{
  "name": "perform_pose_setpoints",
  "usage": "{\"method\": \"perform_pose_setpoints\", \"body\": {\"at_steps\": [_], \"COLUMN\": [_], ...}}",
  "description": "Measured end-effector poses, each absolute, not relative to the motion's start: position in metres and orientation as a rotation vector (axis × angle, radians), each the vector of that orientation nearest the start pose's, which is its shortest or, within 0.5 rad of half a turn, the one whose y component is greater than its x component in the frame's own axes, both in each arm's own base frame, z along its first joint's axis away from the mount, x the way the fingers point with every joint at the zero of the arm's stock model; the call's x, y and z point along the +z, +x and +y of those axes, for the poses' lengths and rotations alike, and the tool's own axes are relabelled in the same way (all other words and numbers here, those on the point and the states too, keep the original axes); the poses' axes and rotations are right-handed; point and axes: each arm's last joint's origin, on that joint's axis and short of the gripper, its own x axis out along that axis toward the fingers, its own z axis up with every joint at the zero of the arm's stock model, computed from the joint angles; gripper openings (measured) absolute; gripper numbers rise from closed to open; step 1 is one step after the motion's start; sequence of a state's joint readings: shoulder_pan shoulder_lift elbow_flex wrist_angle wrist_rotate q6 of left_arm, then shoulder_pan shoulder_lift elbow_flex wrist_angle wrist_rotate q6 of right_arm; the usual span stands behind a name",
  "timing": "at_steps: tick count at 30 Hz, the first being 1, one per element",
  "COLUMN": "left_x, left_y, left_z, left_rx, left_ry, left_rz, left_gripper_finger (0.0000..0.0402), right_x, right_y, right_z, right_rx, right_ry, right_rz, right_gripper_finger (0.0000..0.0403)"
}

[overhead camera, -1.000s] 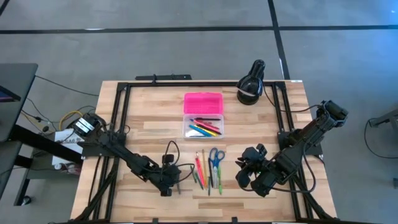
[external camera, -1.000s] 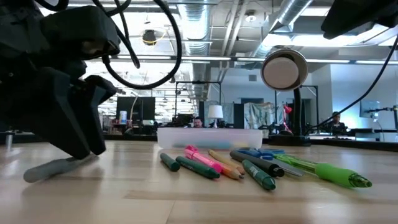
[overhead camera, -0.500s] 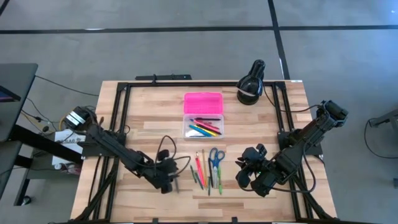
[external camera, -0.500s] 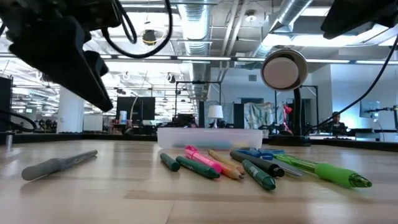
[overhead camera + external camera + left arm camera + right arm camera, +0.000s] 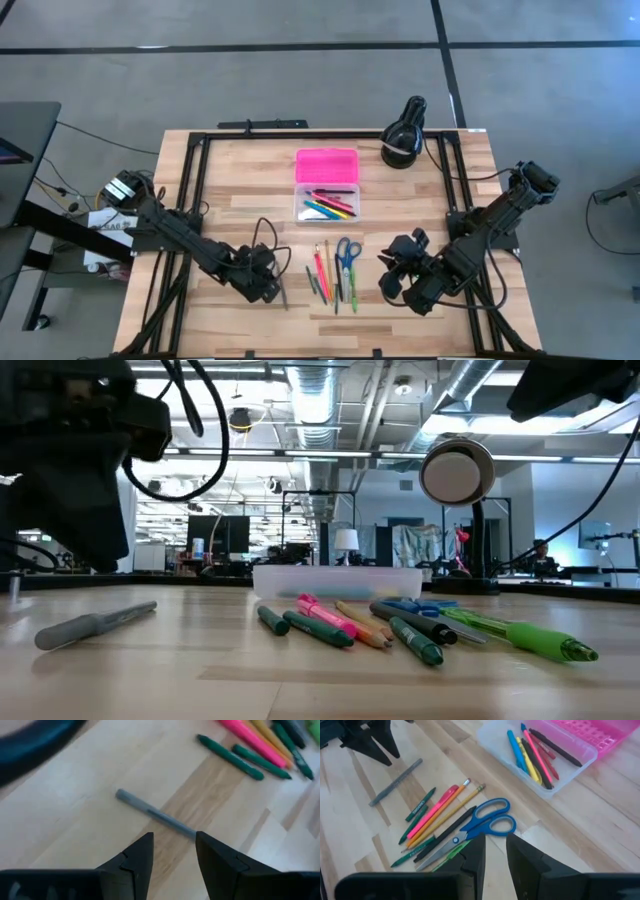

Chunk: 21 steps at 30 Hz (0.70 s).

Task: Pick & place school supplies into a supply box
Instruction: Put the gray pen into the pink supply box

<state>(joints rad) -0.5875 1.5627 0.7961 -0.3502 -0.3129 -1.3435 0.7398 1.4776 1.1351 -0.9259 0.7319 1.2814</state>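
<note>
Grey pen (image 5: 155, 813) lies on table (image 5: 65, 815)

The right gripper (image 5: 495, 851) fills the bottom of the frame, its two dark fingers (image 5: 476, 855) parted by a narrow gap with nothing between them. Just above them lie blue-handled scissors (image 5: 470, 831), blades pointing lower left. Left of the scissors, a loose row of pencils and markers (image 5: 432, 817) lies on the wooden table (image 5: 580, 820): green, pink, orange, yellow and black. A grey pen (image 5: 396, 782) lies apart at upper left, near the other arm's dark fingers (image 5: 370, 740). At upper right sits the supply box (image 5: 540, 750), pink lid open, with blue, yellow, red and black pens in its clear base.
</note>
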Motion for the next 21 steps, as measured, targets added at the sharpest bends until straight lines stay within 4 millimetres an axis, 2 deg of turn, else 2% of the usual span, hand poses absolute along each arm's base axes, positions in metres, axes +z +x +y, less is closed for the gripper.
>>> {"method": "perform_pose_setpoints", "body": {"at_steps": [6, 10, 21], "left_x": [0.136, 0.129, 0.129], "left_y": [0.245, 0.25, 0.257], "left_z": [-0.144, -0.146, -0.145], "left_rx": [0.483, 0.48, 0.484], "left_ry": [-0.849, -0.871, -0.904], "left_rz": [1.065, 1.057, 0.99], "left_gripper_finger": [0.0141, 0.0141, 0.015], "right_x": [0.255, 0.255, 0.255], "right_y": [0.217, 0.217, 0.216], "right_z": [0.166, 0.166, 0.167], "right_rx": [-0.559, -0.558, -0.554], "right_ry": [0.342, 0.341, 0.338], "right_rz": [0.737, 0.738, 0.742], "right_gripper_finger": [0.007, 0.007, 0.007]}}
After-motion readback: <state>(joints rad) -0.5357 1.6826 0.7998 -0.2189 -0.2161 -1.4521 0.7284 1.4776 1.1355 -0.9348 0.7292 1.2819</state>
